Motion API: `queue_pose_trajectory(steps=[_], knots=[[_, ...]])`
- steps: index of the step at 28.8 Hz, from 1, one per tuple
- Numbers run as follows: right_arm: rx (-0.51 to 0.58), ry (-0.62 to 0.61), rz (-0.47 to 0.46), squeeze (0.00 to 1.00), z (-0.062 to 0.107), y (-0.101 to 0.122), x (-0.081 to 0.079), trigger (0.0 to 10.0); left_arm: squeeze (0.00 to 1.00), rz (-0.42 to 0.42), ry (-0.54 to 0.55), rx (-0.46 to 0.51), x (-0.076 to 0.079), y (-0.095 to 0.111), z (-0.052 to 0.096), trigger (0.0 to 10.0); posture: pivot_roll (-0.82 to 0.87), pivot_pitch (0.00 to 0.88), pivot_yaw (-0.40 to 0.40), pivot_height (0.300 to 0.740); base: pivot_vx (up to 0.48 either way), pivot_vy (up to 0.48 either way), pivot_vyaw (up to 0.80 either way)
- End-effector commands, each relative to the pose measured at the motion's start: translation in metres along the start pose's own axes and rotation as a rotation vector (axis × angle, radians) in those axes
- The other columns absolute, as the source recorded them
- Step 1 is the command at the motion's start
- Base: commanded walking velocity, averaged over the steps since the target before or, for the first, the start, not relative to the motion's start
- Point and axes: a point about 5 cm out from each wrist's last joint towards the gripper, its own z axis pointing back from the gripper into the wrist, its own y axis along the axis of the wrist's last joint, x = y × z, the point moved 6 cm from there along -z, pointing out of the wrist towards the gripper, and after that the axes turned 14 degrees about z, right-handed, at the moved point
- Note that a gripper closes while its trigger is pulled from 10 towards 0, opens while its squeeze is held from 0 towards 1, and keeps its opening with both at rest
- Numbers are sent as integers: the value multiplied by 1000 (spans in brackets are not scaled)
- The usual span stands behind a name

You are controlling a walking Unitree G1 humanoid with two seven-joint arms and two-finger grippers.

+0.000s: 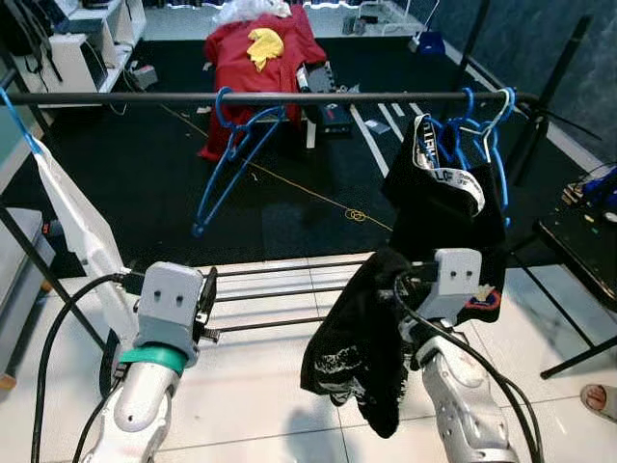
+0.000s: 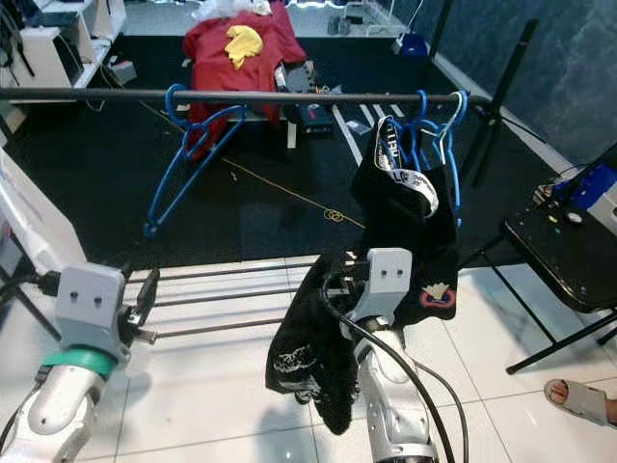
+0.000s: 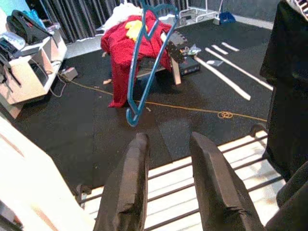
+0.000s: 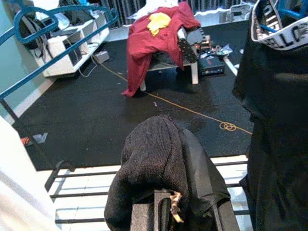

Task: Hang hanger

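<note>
A black rail [image 1: 289, 97] crosses the view at chest height. An empty blue hanger [image 1: 231, 145] hangs on it left of centre. Further blue hangers [image 1: 482, 125] at the rail's right end carry a black garment [image 1: 443, 212] with a white lettered waistband. My right gripper [image 4: 168, 159] is below and in front of that garment, shut on a black cloth [image 1: 357, 328] that drapes over its fingers and hangs down. My left gripper [image 3: 168, 139] is open and empty, low in front of the rack's lower bars [image 1: 280, 294].
A white garment [image 1: 77, 222] hangs at the rail's left end. Beyond the rack, a red cloth [image 1: 255, 53] covers a low table on the black mat. A black folding chair [image 1: 588, 241] stands right, with a person's sandalled foot [image 1: 600, 397] nearby.
</note>
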Motion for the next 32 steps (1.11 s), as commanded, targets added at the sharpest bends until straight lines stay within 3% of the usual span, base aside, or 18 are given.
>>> queue_pose_trajectory(steps=[1, 6, 13, 32], knots=[[43, -17, 3, 0, 2, 9, 3, 0, 0, 4, 3, -28, -1, -7, -1, 10000, -69, 17, 44, 740, 0, 0, 0], [57, -16, 30, 0, 2, 12, 5, 0, 0, 31, 34, -36, -2, -8, -7, 10000, -77, 17, 44, 740, 0, 0, 0], [80, 27, 43, 0, 1, 16, -9, 0, 0, 34, 97, -32, -10, -10, -9, 10000, -69, 24, 35, 740, 0, 0, 0], [81, 33, 44, 0, -1, 16, -9, 0, 0, 36, 106, -25, -11, -8, -11, 10000, -62, 27, 31, 740, 432, 0, 0]])
